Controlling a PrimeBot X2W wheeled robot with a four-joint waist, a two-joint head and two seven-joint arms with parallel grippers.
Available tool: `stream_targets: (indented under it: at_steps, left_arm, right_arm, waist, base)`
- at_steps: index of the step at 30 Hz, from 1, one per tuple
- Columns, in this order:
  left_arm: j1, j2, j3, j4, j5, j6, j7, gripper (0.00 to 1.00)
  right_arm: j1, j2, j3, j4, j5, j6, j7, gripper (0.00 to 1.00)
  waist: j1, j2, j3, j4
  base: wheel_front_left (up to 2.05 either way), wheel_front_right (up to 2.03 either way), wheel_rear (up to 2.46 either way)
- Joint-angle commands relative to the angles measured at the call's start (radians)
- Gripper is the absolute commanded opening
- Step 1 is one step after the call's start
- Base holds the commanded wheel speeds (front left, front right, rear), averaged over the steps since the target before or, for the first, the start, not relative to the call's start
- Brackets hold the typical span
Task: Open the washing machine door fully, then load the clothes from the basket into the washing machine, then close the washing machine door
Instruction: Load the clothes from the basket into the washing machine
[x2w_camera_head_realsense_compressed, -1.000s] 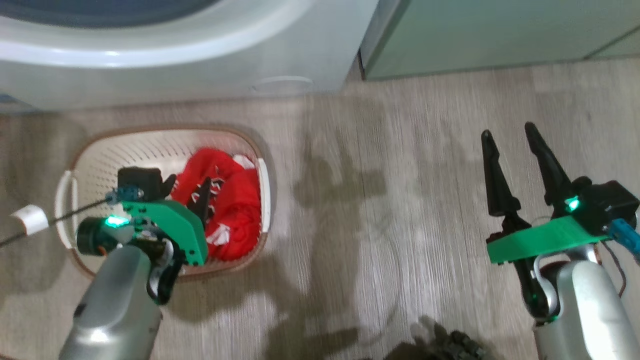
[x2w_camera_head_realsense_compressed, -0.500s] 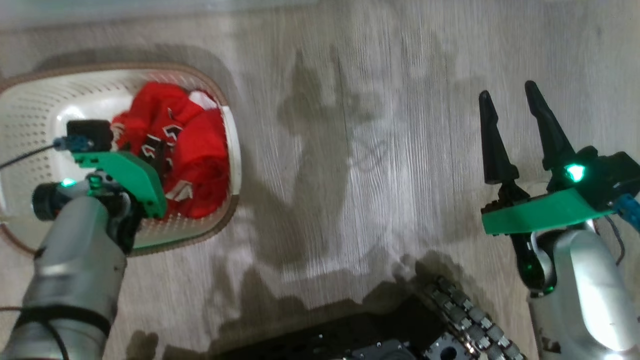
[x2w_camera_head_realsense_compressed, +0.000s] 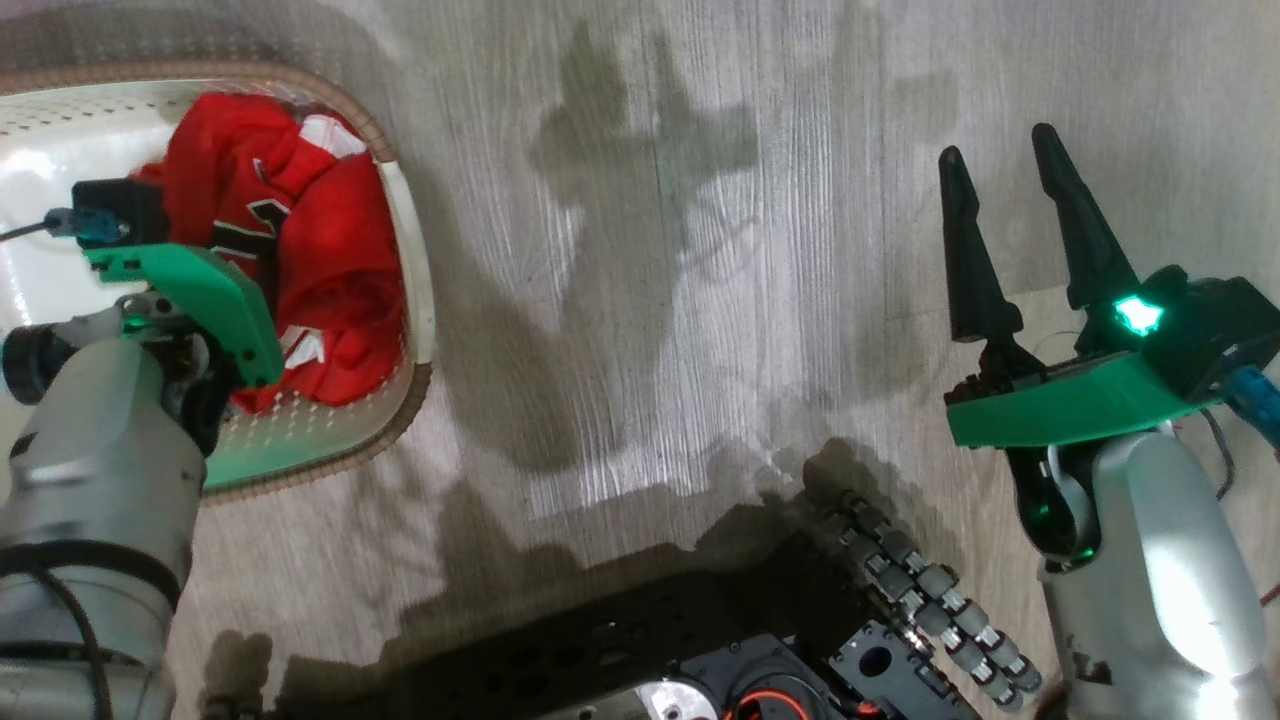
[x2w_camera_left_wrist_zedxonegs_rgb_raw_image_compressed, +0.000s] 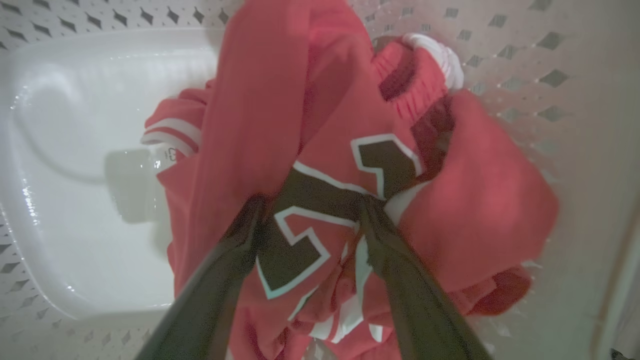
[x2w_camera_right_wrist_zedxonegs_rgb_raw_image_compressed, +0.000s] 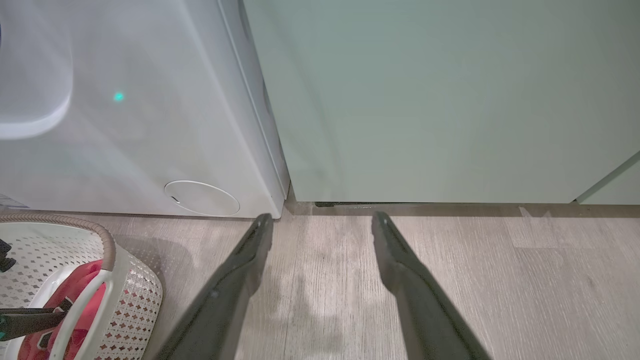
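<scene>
Logged left gripper (x2w_camera_left_wrist_zedxonegs_rgb_raw_image_compressed: 311, 205) down inside basket (x2w_camera_head_realsense_compressed: 330, 462), jaws wide apart, clamped on nothing. Noted both tips at the clothes (x2w_camera_left_wrist_zedxonegs_rgb_raw_image_compressed: 280, 90), straddling a black number (x2w_camera_left_wrist_zedxonegs_rgb_raw_image_compressed: 295, 250) edged in white; cannot tell whether pressed into the fabric. Found clothes heaped red at the basket's right end, against the perforated wall, white cuff (x2w_camera_left_wrist_zedxonegs_rgb_raw_image_compressed: 440, 55) toward top of left wrist view. Noted white handle (x2w_camera_head_realsense_compressed: 415, 290) just beside the heap. Observed bare glossy basket bottom to the left of the heap.

Recorded right gripper (x2w_camera_head_realsense_compressed: 998, 143) well apart from basket, held over wood-look floor (x2w_camera_head_realsense_compressed: 650, 300), jaws apart, empty. Seen past its fingers: washer (x2w_camera_right_wrist_zedxonegs_rgb_raw_image_compressed: 150, 125), white front, round flap (x2w_camera_right_wrist_zedxonegs_rgb_raw_image_compressed: 202, 198) low near the corner next to pale green cabinet (x2w_camera_right_wrist_zedxonegs_rgb_raw_image_compressed: 425, 100). Located basket on floor in front of washer, left of flap in right wrist view.

Spotted dark base (x2w_camera_head_realsense_compressed: 650, 640) of robot at bottom edge of head view, between the two arms.
</scene>
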Motion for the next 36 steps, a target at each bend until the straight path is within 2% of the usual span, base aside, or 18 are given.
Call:
stream_targets:
  at_steps: [1,2,3,4,5,6,14,24,29,36]
  left_arm:
    - [0.003,0.037,0.019,0.013,-0.011,0.003,0.006,1.0]
    - [-0.004,0.039,0.017,0.022,-0.01,0.005,0.01,1.0]
    - [-0.009,0.04,0.016,0.029,-0.011,0.007,0.012,0.62]
    - [-0.009,0.04,0.016,0.029,-0.011,0.007,0.012,0.62]
    - [-0.013,0.04,0.012,0.036,-0.009,0.009,0.016,0.07]
    - [-0.018,0.041,0.01,0.04,-0.007,0.017,0.014,0.0]
    - [0.008,0.031,-0.027,0.061,0.021,0.048,-0.07,0.0]
    - [0.092,-0.021,-0.058,0.016,0.039,0.064,-0.217,0.0]
    - [0.146,-0.029,-0.054,-0.085,0.044,0.085,-0.233,0.0]
    - [0.256,-0.011,-0.023,-0.383,0.072,0.137,-0.234,0.0]
  right_arm:
    - [0.019,-0.007,0.022,-0.023,0.004,0.0,-0.008,1.0]
    - [0.018,-0.007,0.022,-0.023,0.004,0.0,-0.009,1.0]
    - [0.018,-0.007,0.022,-0.023,0.005,0.0,-0.01,1.0]
    - [0.018,-0.007,0.022,-0.023,0.005,0.0,-0.01,1.0]
    - [0.019,-0.007,0.02,-0.023,0.007,0.0,-0.01,1.0]
    - [0.019,-0.007,0.019,-0.022,0.007,0.0,-0.01,1.0]
    - [0.023,-0.007,0.012,0.002,0.018,0.0,-0.017,1.0]
    - [0.047,-0.007,-0.016,0.02,-0.005,0.0,-0.018,1.0]
    - [0.061,-0.007,-0.029,0.012,-0.019,0.0,-0.002,1.0]
    - [0.101,-0.007,-0.056,-0.001,-0.035,0.0,0.026,1.0]
  waist:
    - [-0.0001,0.0,0.006,-0.01]
    - [-0.0001,0.0,0.007,-0.013]
    - [-0.0001,0.0,0.008,-0.016]
    - [-0.0001,0.0,0.008,-0.016]
    - [-0.0001,0.0,0.007,-0.018]
    - [-0.0001,0.0,0.007,-0.018]
    - [-0.0001,0.0,-0.055,0.001]
    - [-0.0001,0.0,-0.192,0.093]
    - [-0.0001,0.0,-0.264,0.13]
    - [-0.0001,0.0,-0.363,0.173]
  base:
    - [0.0,0.0,0.0]
    - [0.0,0.0,0.0]
    - [0.0,0.0,0.0]
    - [0.0,0.0,0.0]
    - [0.0,0.0,0.0]
    - [0.0,0.0,0.0]
    - [0.0,0.0,0.0]
    - [0.0,0.0,0.0]
    - [0.0,0.0,0.0]
    - [0.0,0.0,0.0]
